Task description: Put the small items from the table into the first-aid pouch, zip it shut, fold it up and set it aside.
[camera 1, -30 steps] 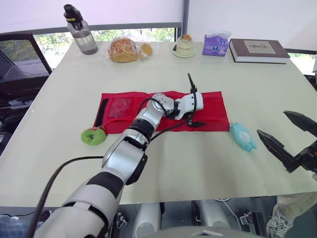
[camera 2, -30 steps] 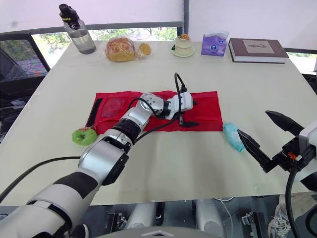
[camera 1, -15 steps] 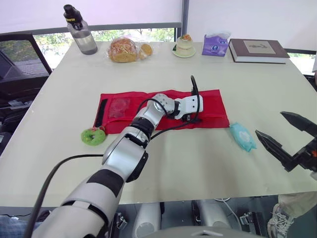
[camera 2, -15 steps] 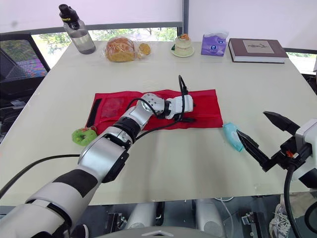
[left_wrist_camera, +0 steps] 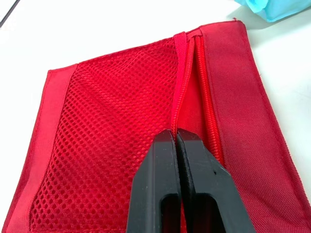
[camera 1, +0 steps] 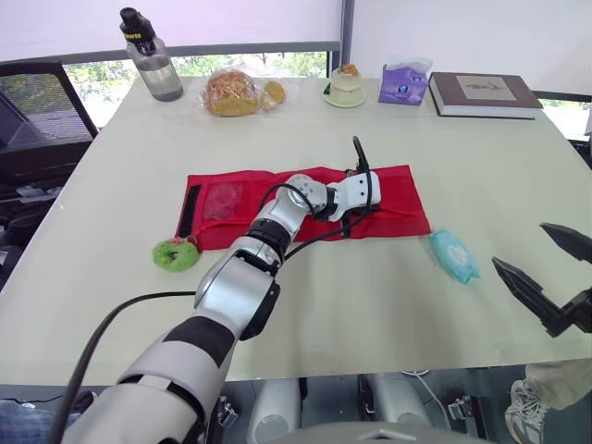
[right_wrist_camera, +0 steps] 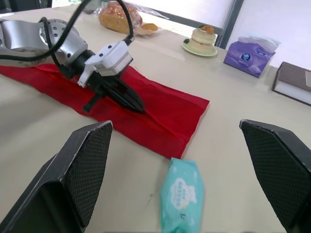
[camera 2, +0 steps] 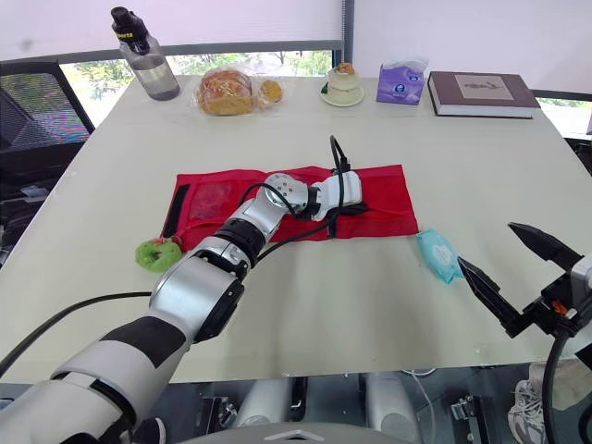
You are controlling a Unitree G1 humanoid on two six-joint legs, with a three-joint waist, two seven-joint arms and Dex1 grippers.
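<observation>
1. Pale counter (camera 1: 111, 185) by a window. Along the far edge there's a water bottle (camera 1: 148, 55), bagged bread (camera 1: 231, 92), a little dessert (camera 1: 345, 85), a tissue pack (camera 1: 402, 83) and a book (camera 1: 483, 92). All of it sits well apart from the action.
2. The left claw (left_wrist_camera: 175, 135) has its fingers squeezed right together, pinching the zipper (left_wrist_camera: 187, 77) of the red pouch (camera 1: 400, 196). The pull itself is hidden under the tips, so I can't tell if it's got that or just the tape.
3. The pouch is unfolded flat mid-counter, with its long axis running 9 to 3 o'clock. The zipper runs the same way, and the left claw points along it toward the 3 o'clock end.
4. Loose stuff is not in yet. A blue packet (camera 1: 453, 254) lies at about 4 o'clock from the left claw, near the pouch's 3 o'clock end but not touching it, with its long axis roughly 11 to 5. A green ring-shaped thing (camera 1: 174, 252) sits at 8 o'clock, just beside the pouch's near 9 o'clock corner.
5. The right claw (camera 2: 486, 244) is spread wide and empty, hovering at the counter's near right edge. The packet is at about 10 o'clock from it with nothing in between.
6. My guess is the packet is the right arm's job. It's about as near as the left one, and it'd need to close across the packet's short side.
</observation>
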